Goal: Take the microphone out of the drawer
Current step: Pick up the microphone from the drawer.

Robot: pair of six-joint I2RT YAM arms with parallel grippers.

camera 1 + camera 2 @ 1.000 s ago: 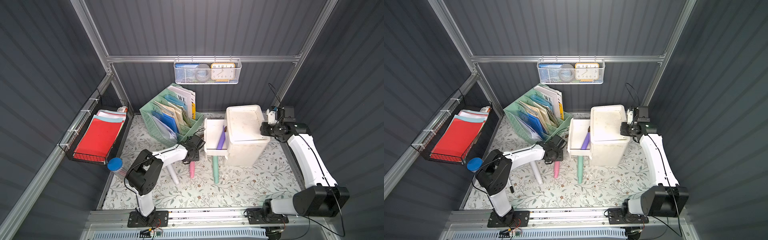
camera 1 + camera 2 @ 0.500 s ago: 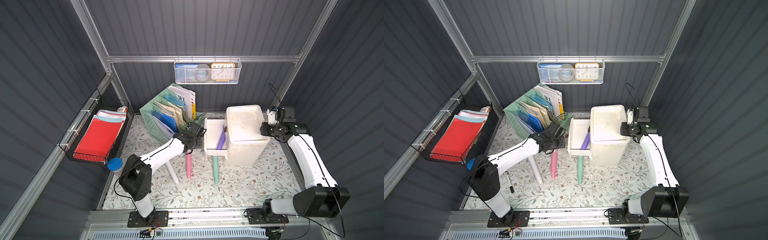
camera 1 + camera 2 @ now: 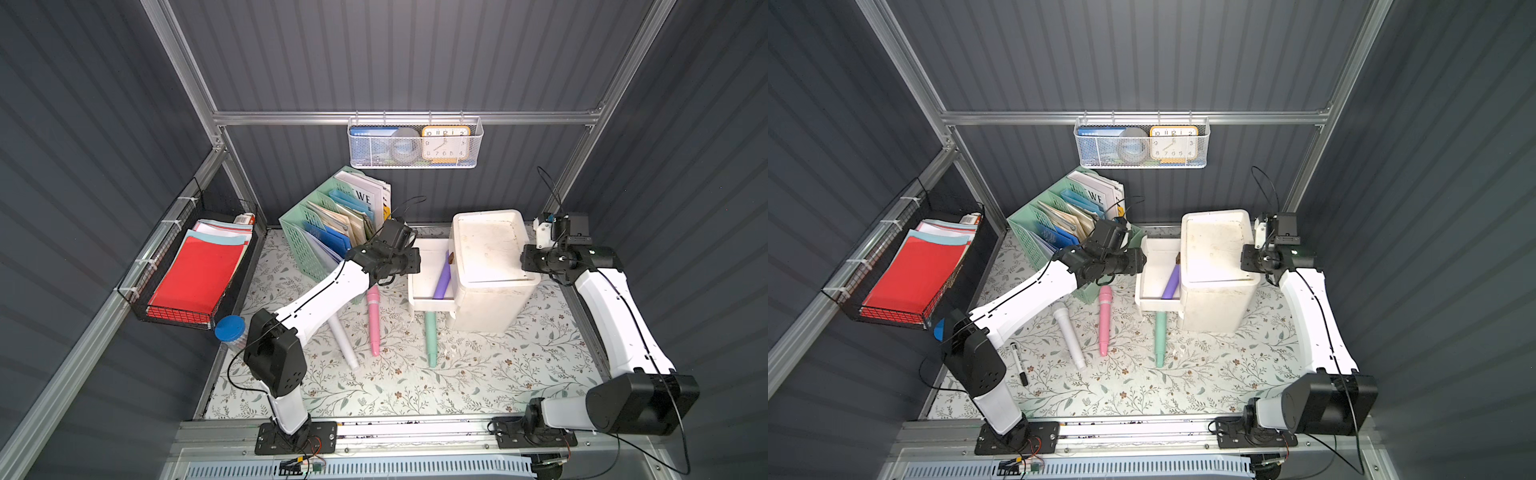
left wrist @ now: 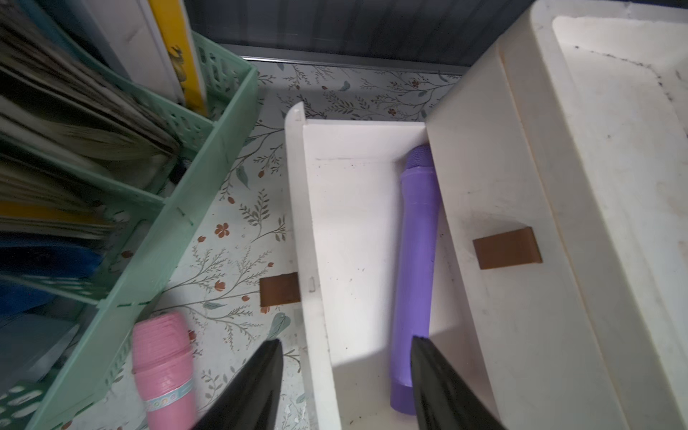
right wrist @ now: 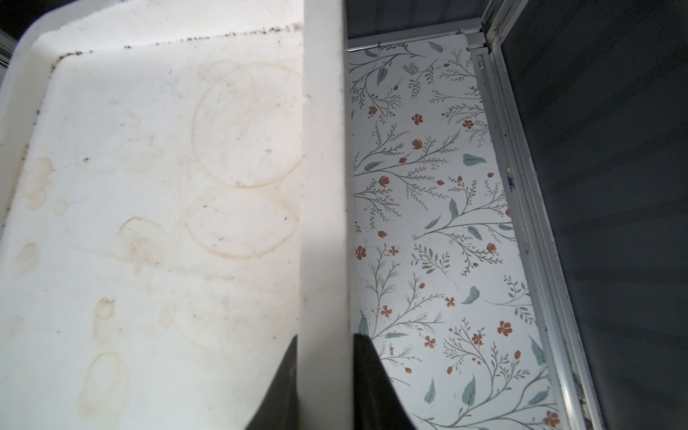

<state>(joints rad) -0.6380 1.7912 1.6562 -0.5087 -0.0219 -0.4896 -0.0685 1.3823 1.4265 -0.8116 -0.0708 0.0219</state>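
The left pincer stands spread and grips nothing. One tip hangs over the table just left of the front wall of the drawer. The other tip hangs over the handle end of the purple microphone; whether either tip touches anything cannot be told.

Nearest on the table lies a black marker. Just beyond it three more microphones lie side by side, pointing near to far: a white microphone on the left, a pink microphone in the middle and a green microphone on the right. The green one's far end runs under the drawer.

The drawer is pulled out leftward from the white drawer unit. The purple microphone lies inside it along its right side, close against the unit, with its head toward the far wall. The right pincer is pressed onto the right rim of the unit's top, pinching it.

Left of the drawer stands a green file rack full of papers. On the left wall hangs a wire tray of red paper, with a blue-lidded jar by its near corner. Farthest, a mesh basket on the back wall holds a clock.
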